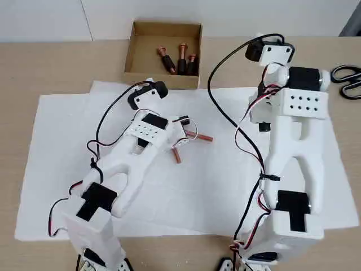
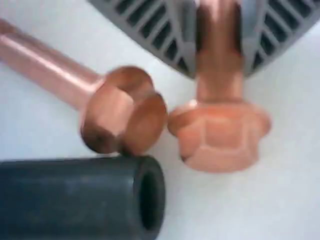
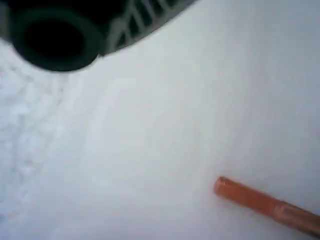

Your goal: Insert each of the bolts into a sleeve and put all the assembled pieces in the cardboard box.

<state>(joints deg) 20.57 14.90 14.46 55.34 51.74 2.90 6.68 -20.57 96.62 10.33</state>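
Insertion step in hand: one bolt [image 2: 218, 131] is pinched by its shank in the closed left gripper [image 2: 218, 52] mid-way across the white sheet [image 1: 225, 186], a sleeve [image 3: 54, 39] is clamped in the right gripper [image 1: 263, 122] to its right, so shank and bore must next be aligned.

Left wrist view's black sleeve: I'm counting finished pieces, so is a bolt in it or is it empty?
Empty. The sleeve shows a dark hollow bore at its open end; the nearest bolt lies outside, beside it.

White arms [image 1: 293, 141] — black servos [image 1: 304, 79], cables [image 1: 209, 84]
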